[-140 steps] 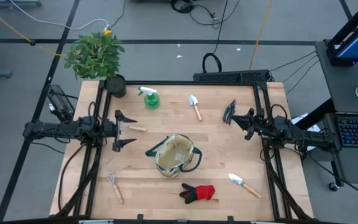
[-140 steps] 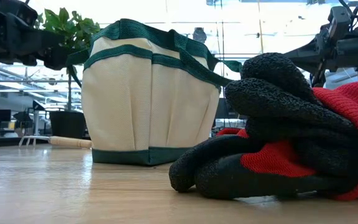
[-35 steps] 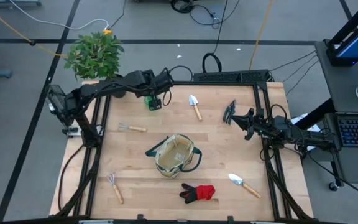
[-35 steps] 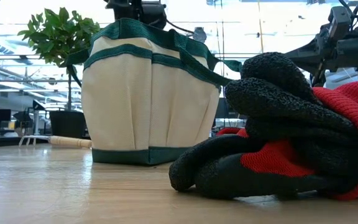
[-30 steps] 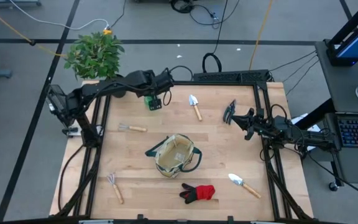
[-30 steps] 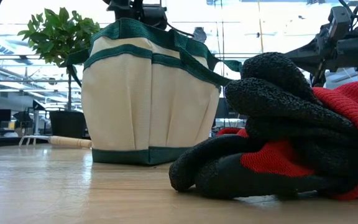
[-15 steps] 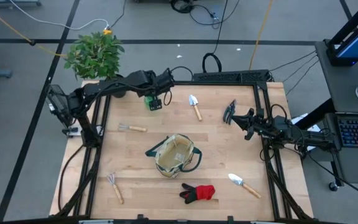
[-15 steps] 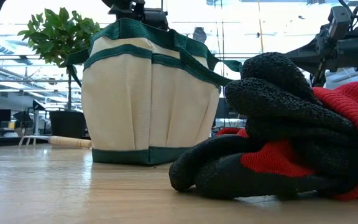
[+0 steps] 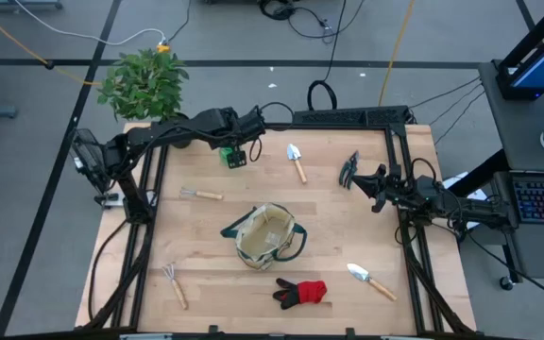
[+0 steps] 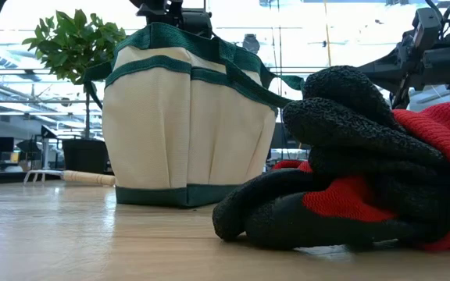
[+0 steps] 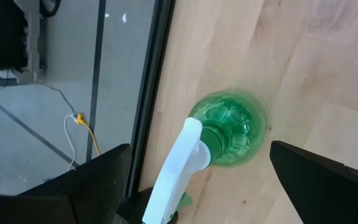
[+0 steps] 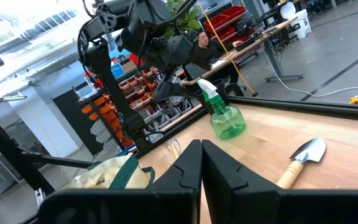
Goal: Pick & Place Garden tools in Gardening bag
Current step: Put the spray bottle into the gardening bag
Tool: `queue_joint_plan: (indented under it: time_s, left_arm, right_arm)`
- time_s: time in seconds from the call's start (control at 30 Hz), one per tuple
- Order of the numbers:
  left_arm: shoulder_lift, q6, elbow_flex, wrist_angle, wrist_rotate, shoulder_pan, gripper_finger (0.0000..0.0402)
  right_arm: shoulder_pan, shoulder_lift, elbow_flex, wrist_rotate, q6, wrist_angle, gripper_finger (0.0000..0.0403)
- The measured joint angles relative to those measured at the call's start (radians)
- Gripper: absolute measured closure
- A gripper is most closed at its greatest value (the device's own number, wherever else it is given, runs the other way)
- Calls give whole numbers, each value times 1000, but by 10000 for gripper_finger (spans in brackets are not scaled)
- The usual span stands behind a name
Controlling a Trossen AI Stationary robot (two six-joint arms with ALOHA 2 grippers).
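The green spray bottle (image 11: 230, 129) with its white head (image 11: 180, 167) stands upright near the table's far left edge. My left gripper (image 11: 199, 149) hangs open above it, pointing steeply down, one finger on either side of the head and apart from it. In the high view this gripper (image 9: 238, 151) covers most of the bottle (image 9: 226, 155). The beige gardening bag (image 9: 267, 234) stands mid-table on its base. My right gripper (image 9: 366, 181) waits shut at the right edge, beside the black pruning shears (image 9: 348, 167).
Lying flat on the table are a trowel (image 9: 296, 161), a small rake (image 9: 201, 194), a second rake (image 9: 175, 283), the red-and-black gloves (image 9: 301, 293) and another trowel (image 9: 371, 280). A potted plant (image 9: 147, 83) stands at the far left corner, close behind my left arm.
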Motion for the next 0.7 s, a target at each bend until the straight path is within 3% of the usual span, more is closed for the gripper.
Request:
queue_joint_plan:
  time_s: [0.7]
  left_arm:
    - [0,3,0,-34,14,5,11]
  right_arm:
    - [0,0,0,0,0,0,403]
